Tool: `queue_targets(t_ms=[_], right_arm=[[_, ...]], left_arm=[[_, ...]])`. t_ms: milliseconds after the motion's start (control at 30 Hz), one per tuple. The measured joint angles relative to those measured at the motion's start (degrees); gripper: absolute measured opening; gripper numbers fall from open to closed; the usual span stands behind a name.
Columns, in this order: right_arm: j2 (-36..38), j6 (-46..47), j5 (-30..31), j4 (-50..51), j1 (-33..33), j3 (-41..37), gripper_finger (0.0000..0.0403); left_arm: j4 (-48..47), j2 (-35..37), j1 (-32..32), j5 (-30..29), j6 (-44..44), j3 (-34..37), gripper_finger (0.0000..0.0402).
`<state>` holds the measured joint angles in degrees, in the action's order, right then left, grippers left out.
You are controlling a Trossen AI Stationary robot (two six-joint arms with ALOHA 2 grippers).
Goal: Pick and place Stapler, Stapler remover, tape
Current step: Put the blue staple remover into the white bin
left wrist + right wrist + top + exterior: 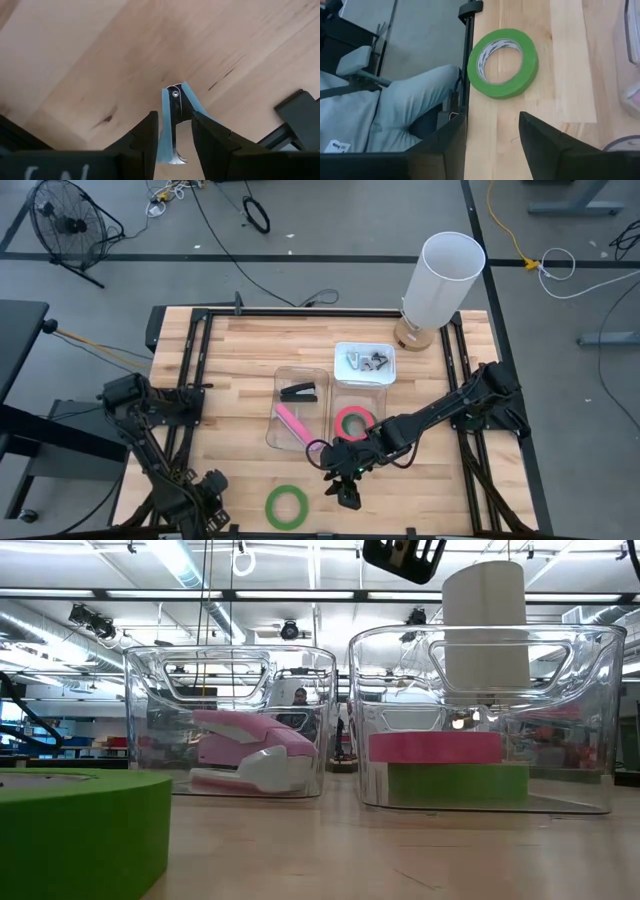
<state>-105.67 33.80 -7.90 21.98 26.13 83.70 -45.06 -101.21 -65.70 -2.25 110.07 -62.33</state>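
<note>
My left gripper [213, 488] is at the table's near left corner, part open around a light-blue staple remover [175, 107] with metal jaws. My right gripper [347, 495] hangs open and empty above the near middle of the table; it also shows in its wrist view [492, 115]. One green tape roll [287, 505] lies flat on the table between the two grippers, and it shows ahead of my right fingers in the right wrist view [502, 62]. A red-pink tape [435, 747] lies on a second green tape [458, 783] in a clear bin [357, 392]. A pink stapler [250, 750] and a black stapler [298, 391] lie in the clear bin beside it [300, 372]. My left gripper has not yet pinched the staple remover between its two fingers. The fingers lie along the remover, and its riveted end [174, 93] sticks out past the fingertips. Whether it rests on the wood or is lifted clear, I cannot tell.
A white tray [340, 352] with several metal pieces stands behind the bins. A tall white cylinder on a wooden base [440, 280] stands at the far right. A black frame rail [468, 55] runs along the table's edge. A person's leg in light trousers [395, 110] is just beyond it.
</note>
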Motion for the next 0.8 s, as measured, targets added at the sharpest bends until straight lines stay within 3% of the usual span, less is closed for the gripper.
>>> queue_targets(t_ms=[367,567,700,800], right_arm=[[0.0,-0.2,1.0,0.0,0.0,0.0,0.0180],[0.0,-0.2,1.0,0.0,0.0,0.0,0.0180],[0.0,-0.1,1.0,0.0,0.0,0.0,0.0180],[0.0,-0.1,1.0,0.0,0.0,0.0,0.0180]], left_arm=[[0.0,-0.1,0.8,9.4,0.3,0.0,0.0122],[0.0,-0.1,0.6,8.3,0.3,0.0,0.0117],[-0.2,-0.1,0.4,8.1,0.3,0.0,0.0090],[-0.9,-0.1,0.2,7.8,0.2,0.0,0.0043]])
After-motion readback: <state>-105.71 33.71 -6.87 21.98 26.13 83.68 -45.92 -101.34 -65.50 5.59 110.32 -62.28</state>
